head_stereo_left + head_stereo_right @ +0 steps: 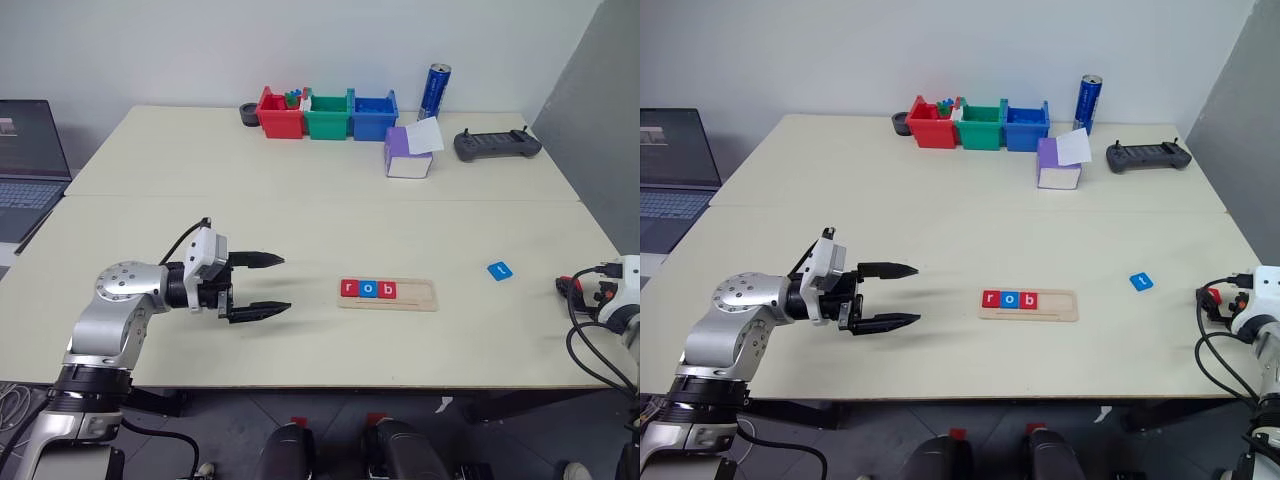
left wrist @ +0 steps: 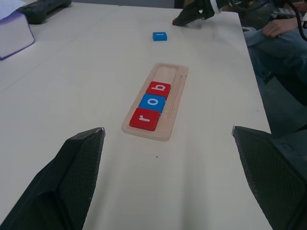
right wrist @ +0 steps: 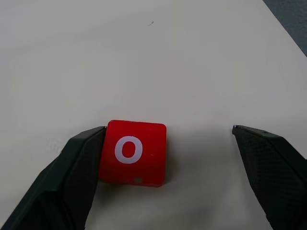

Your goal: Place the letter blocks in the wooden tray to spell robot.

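Note:
The wooden tray [image 1: 420, 296] lies on the table in front of me. In its left part sit a red "r" block [image 1: 348, 289], a blue "o" block [image 1: 368, 289] and a red "b" block [image 1: 388, 290]. A blue letter block [image 1: 499, 270] lies loose to the right of the tray. My left gripper [image 1: 285, 283] hovers open and empty left of the tray, pointing at it. At the table's right edge my right gripper [image 3: 168, 128] stands open around a red "o" block [image 3: 134, 152] that rests on the table. This block touches one finger [image 3: 81, 163]; a wide gap separates it from the other.
Red [image 1: 279, 115], green [image 1: 327, 116] and blue bins [image 1: 373, 116] stand at the back with a blue can [image 1: 435, 90]. A purple box [image 1: 407, 153] and a black controller [image 1: 497, 144] lie back right. A laptop [image 1: 30, 165] sits left. A person's hand [image 2: 276, 28] shows beyond the right edge.

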Controlling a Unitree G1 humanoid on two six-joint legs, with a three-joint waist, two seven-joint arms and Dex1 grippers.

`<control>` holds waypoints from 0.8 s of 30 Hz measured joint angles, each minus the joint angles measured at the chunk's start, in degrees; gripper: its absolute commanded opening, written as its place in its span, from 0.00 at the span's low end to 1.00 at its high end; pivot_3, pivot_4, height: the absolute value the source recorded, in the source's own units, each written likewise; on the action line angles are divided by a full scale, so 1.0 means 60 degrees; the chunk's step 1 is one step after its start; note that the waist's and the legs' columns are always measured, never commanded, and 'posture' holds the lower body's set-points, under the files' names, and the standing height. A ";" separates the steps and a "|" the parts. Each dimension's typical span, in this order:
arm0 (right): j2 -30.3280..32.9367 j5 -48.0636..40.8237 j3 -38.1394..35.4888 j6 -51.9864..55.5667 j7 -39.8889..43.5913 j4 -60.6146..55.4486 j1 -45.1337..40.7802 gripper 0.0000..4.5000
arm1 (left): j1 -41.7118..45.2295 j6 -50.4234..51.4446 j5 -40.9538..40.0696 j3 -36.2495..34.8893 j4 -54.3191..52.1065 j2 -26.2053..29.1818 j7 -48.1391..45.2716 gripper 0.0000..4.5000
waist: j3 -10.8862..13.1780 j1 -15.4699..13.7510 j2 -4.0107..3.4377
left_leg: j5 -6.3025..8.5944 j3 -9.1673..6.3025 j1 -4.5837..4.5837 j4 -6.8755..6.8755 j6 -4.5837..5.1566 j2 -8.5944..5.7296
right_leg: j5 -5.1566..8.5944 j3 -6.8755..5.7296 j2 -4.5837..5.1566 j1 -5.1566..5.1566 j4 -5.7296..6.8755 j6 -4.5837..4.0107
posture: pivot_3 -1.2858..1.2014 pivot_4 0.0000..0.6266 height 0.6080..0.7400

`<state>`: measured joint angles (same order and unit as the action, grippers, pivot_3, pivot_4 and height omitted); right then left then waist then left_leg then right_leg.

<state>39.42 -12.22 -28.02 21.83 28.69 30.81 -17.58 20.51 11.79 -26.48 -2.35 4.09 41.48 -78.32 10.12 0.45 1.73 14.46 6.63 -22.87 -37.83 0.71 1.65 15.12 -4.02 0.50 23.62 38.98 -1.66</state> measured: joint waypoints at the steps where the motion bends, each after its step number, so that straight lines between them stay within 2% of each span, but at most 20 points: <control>1: -0.0044 -0.0061 0.0008 -0.0002 -0.0002 -0.0037 0.0015 0.71 | 0.0000 0.0000 0.0001 0.0032 0.0000 -0.0031 0.0000 1.00 | 0.0000 0.0000 0.0000 | 0.0000 0.0000 0.0000 0.0000 0.0000 0.0000 | 0.0000 -0.0001 0.0000 0.0000 0.0000 0.0000 | 0.52 0.24 1.00; 6: -0.0084 -0.0091 0.0105 -0.0004 -0.0040 -0.0154 0.0048 0.33 | 0.0022 -0.0001 0.0002 0.0080 0.0014 -0.0041 0.0001 1.00 | 0.0000 -0.0026 0.0000 | 0.0000 0.0000 0.0000 -0.0002 0.0001 -0.0001 | 0.0000 0.0000 0.0001 -0.0002 -0.0001 0.0001 | 0.52 0.24 1.00; 13: -0.0067 -0.0093 0.0403 0.0471 0.0001 -0.1639 0.0840 0.32 | 0.0064 0.0001 -0.0006 0.0085 0.0097 -0.0052 0.0000 1.00 | 0.0000 -0.0034 -0.0001 | 0.0001 -0.0002 -0.0002 0.0004 0.0001 0.0002 | 0.0000 -0.0002 0.0000 0.0002 -0.0001 0.0001 | 0.52 0.24 1.00; 16: 0.0101 -0.0551 0.0379 0.1477 0.0343 -0.3714 0.1950 0.32 | 0.0115 -0.0004 -0.0014 0.0078 0.0184 -0.0037 -0.0017 1.00 | 0.0000 -0.0059 -0.0019 | 0.0001 -0.0004 -0.0012 0.0006 0.0002 0.0002 | 0.0001 -0.0002 0.0000 0.0011 -0.0002 0.0001 | 0.52 0.24 1.00; 21: 0.0857 -0.2563 0.0322 0.3497 0.1981 -0.7870 0.3698 0.32 | 0.0278 -0.0046 -0.0018 0.0079 0.0366 -0.0066 -0.0101 1.00 | -0.0002 -0.0045 -0.0017 | 0.0003 -0.0009 -0.0007 0.0005 0.0004 0.0008 | 0.0000 -0.0008 -0.0002 0.0011 -0.0001 0.0004 | 0.52 0.24 1.00; 24: 0.0965 -0.3094 0.0794 0.4024 0.2347 -0.8819 0.3755 0.32 | 0.0341 -0.0154 -0.0009 0.0086 0.0470 -0.0127 -0.0185 1.00 | 0.0000 -0.0036 -0.0010 | 0.0003 -0.0011 -0.0008 0.0001 0.0006 0.0009 | -0.0007 -0.0010 -0.0002 0.0010 -0.0002 0.0016 | 0.52 0.24 1.00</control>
<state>45.21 -30.78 -23.26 45.97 42.77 -22.10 4.95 22.55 10.86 -26.53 -1.83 6.91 40.72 -79.43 10.12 0.24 1.67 14.48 6.57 -22.92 -37.83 0.74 1.70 15.08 -4.08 0.49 23.68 38.96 -1.56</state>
